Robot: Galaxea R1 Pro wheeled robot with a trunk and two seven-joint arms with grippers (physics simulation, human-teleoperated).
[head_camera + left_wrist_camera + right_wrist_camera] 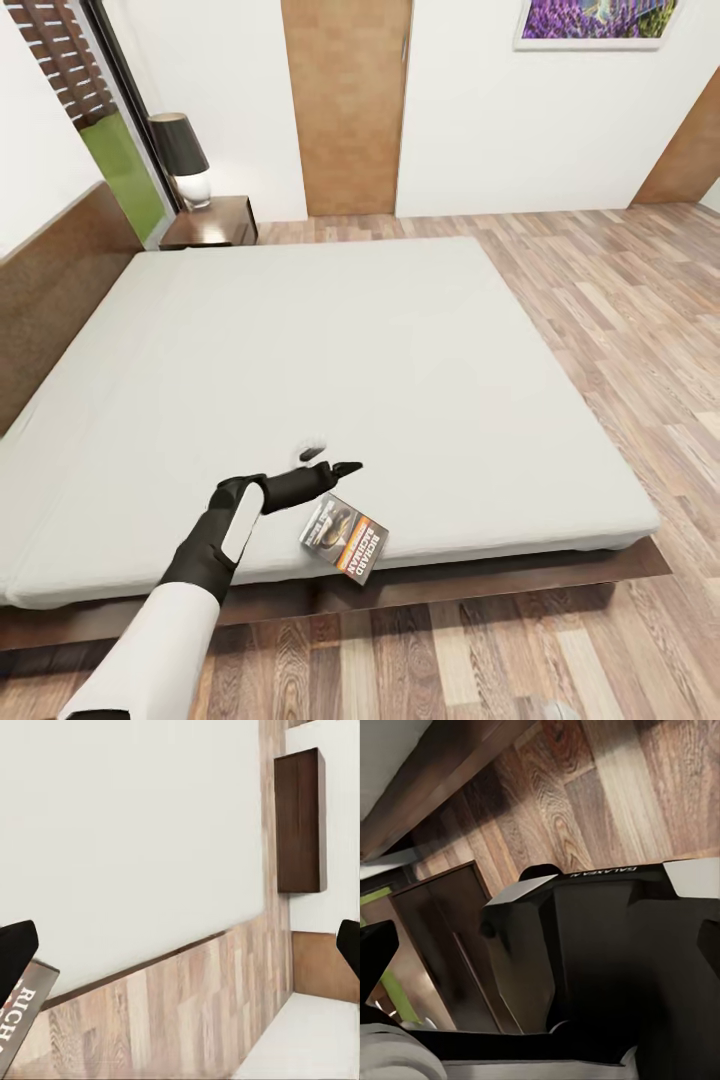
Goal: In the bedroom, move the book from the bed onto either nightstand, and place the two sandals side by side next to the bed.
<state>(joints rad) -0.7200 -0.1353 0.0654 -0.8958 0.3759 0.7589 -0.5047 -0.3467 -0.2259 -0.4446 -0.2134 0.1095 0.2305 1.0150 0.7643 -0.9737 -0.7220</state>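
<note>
The book (344,537) lies flat on the white bed (330,370), close to its near edge, with its orange-and-black band facing me. My left gripper (333,456) hovers open just above and to the left of the book, not touching it. In the left wrist view the fingers (15,949) stand far apart and a corner of the book (19,1020) shows beside one of them. The dark nightstand (212,222) stands at the bed's far left corner. My right gripper (540,945) hangs open, low over the floor by my own base. The sandals are out of view.
A black-shaded lamp (183,160) stands on the nightstand. The brown headboard (50,290) runs along the bed's left side. Wood floor (620,300) stretches to the right of the bed and beyond it. A wooden door (348,105) is in the far wall.
</note>
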